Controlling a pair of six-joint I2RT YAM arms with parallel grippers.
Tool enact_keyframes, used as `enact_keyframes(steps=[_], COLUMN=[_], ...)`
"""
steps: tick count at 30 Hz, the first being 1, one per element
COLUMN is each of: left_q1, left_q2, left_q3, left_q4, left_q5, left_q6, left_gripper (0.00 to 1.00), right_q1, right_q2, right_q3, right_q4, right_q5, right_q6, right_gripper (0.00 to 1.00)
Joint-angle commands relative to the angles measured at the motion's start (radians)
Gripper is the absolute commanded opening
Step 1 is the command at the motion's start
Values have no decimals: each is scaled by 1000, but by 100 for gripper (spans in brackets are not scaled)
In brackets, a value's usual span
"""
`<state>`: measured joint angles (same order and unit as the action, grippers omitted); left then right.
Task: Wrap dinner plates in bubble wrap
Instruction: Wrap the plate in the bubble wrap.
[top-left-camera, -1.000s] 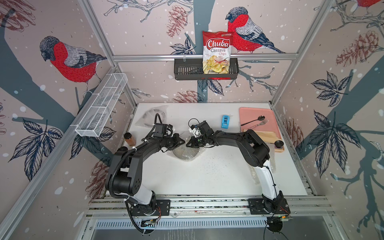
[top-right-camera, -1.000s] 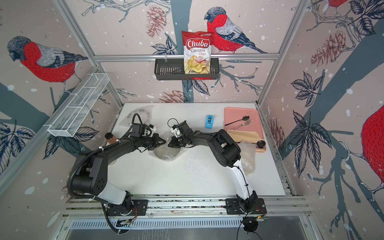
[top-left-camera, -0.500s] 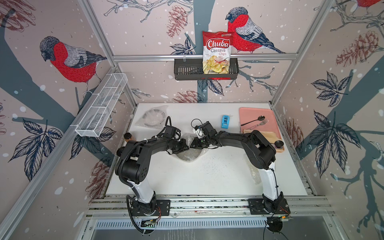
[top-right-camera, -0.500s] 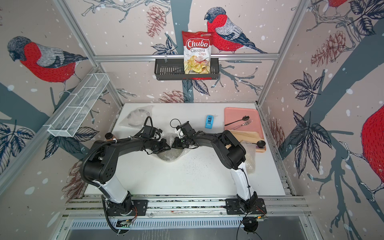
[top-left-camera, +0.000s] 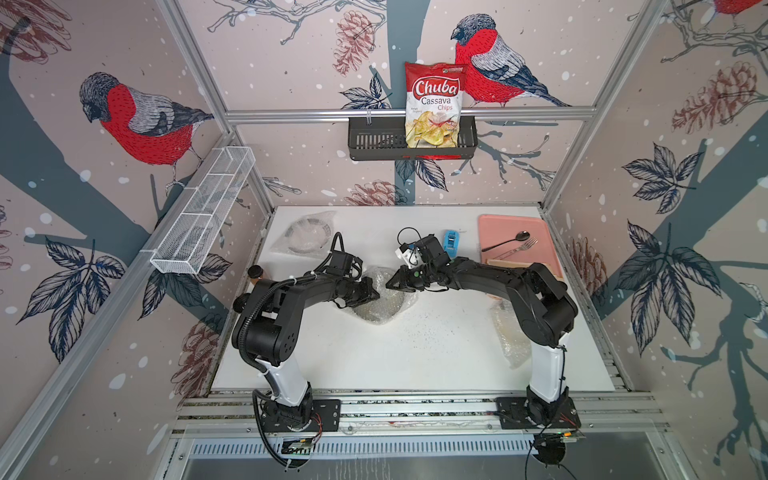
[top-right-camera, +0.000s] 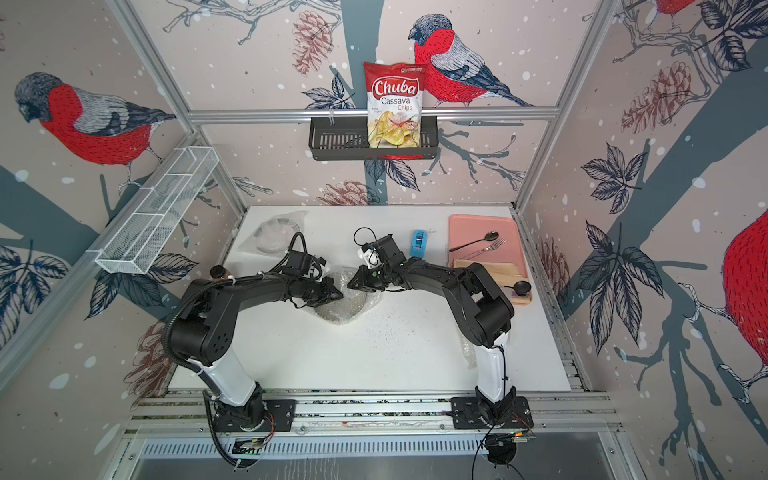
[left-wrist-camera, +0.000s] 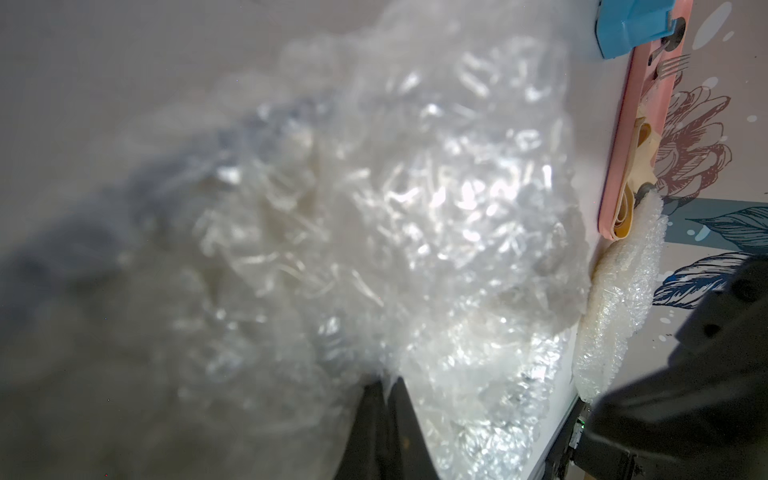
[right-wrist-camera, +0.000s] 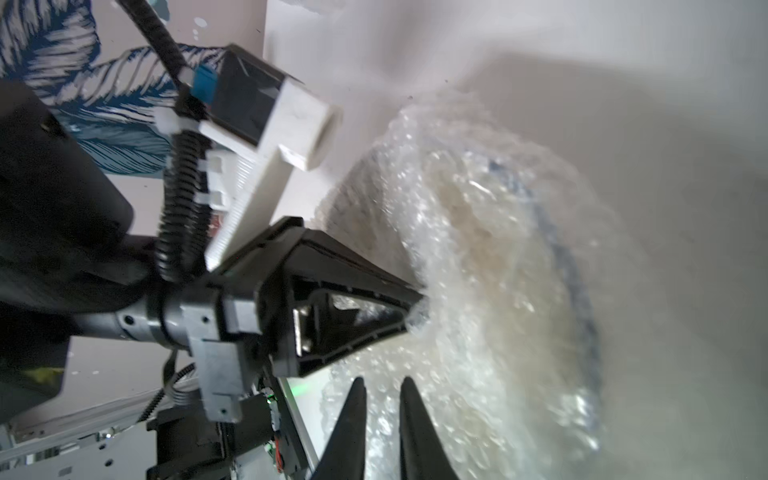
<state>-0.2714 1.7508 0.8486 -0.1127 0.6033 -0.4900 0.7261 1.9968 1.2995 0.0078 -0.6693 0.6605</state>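
A dinner plate lies mid-table inside crumpled bubble wrap (top-left-camera: 384, 305); its dark rim (right-wrist-camera: 582, 291) shows through the film in the right wrist view. My left gripper (top-left-camera: 377, 296) comes in from the left and is shut on a fold of that bubble wrap (left-wrist-camera: 415, 232). My right gripper (top-left-camera: 387, 286) faces it from the right, tips just above the bundle, fingers (right-wrist-camera: 357, 399) a narrow gap apart with nothing between them. A second plate, wrapped in bubble wrap (top-left-camera: 305, 237), lies at the back left. Another bubble-wrap bundle (top-left-camera: 511, 328) sits beside the right arm.
A pink tray (top-left-camera: 515, 224) with a spoon and fork stands at the back right, a blue tape dispenser (top-left-camera: 451, 242) beside it. A small brown bottle (top-left-camera: 255, 272) is at the left edge. Wall shelves hold a wire basket (top-left-camera: 203, 208) and a chips bag (top-left-camera: 434, 104).
My left gripper has moved down, close to the table. The right gripper's fingers have parted slightly from shut.
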Motion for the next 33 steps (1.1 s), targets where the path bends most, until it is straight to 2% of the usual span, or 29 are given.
enact_keyframes(steps=[1,4,11,15,19,23,26,31,33], left_q1=[-2,-3,5,36,92,107,106,86,70], left_q2=[11,10,-28,-68,-119,-140,-128,-52,-33], left_q3=[-17,-17,-4,13,44,92,95,87,72], left_q4=[-158,-155,-162,-161,-192,-211,-163,-159,-149], left_q5=[-116,-100,-62,9,62,86,105,86,78], left_q6=[23,21,10,-14,-54,-99,-139,-127,-123], left_gripper=[0,0,0,19,25,24,23,7,5], right_q1=[17,34,53,57,57,65,68,68,68], right_q2=[47,103,166,164,172,174,175,175,171], right_q3=[51,79,96,67,55,62,73,91,95], right_q4=[39,66,-68,-92,-94,-101,-108,-123,-124], right_q5=[21,45,220,285,296,313,313,312,310], right_q6=[51,81,41,29,25,24,22,18,18], right_gripper=[11,9,6,5,5,5,5,5,5])
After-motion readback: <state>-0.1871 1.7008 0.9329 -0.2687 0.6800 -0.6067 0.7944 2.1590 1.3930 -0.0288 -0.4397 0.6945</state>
